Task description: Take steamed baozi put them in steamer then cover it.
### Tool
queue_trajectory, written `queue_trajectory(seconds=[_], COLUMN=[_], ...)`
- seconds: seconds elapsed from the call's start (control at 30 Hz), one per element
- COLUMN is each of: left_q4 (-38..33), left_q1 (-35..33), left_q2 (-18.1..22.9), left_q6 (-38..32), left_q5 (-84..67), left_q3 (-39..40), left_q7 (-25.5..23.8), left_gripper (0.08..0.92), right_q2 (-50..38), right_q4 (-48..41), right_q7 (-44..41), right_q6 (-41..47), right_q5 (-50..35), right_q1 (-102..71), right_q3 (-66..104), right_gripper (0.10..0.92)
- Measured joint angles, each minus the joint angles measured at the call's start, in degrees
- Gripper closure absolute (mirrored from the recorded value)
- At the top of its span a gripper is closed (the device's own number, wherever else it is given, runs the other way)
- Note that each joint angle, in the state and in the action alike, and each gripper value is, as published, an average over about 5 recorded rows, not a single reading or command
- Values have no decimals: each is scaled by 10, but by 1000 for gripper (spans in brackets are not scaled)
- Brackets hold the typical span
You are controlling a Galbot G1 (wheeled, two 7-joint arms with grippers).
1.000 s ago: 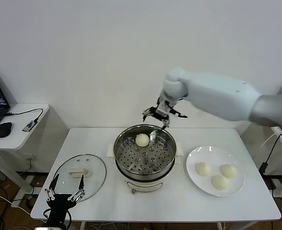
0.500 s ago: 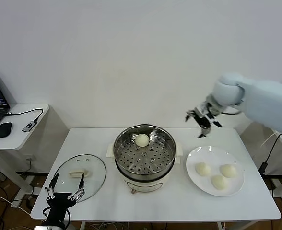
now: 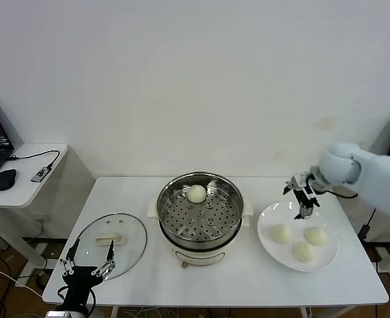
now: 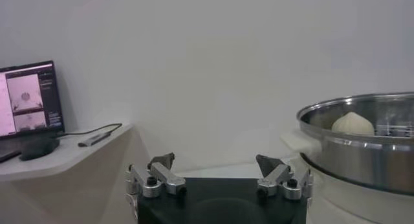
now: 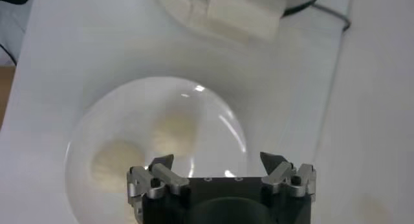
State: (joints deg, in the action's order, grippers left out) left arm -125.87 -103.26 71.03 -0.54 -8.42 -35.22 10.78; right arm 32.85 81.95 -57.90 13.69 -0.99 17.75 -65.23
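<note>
One bun (image 3: 196,193) sits on the steamer (image 3: 199,215) tray while the right gripper (image 3: 304,197), fingers spread and empty, hangs over the far edge of the plate (image 3: 269,246), placed to reach the three buns on it. The lid (image 3: 111,240) lies flat, handle up and running left to right, beside the empty, open left gripper (image 3: 87,265) at the table's near-left corner.

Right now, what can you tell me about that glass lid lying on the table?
The cover is a round lid of clear glass with a metal rim and a cream oblong handle at its centre. It lies flat on the white table, handle up, left of the steamer. Nothing grips it; the left pincer sits open at its near edge.
</note>
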Motion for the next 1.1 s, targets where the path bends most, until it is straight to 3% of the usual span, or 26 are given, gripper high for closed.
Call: queue_trajectory(seconds=[1.1], left_q4=[4], left_q1=[-1], left_q2=[3], left_q6=[0], left_q5=[0], left_q3=[1], left_q7=[-2], left_gripper=[177], right_q2=[67], right_q4=[-90], right_q7=[23], right_q6=[9], right_q5=[84], right_q1=[-198], right_q3=[141], right_gripper=[222])
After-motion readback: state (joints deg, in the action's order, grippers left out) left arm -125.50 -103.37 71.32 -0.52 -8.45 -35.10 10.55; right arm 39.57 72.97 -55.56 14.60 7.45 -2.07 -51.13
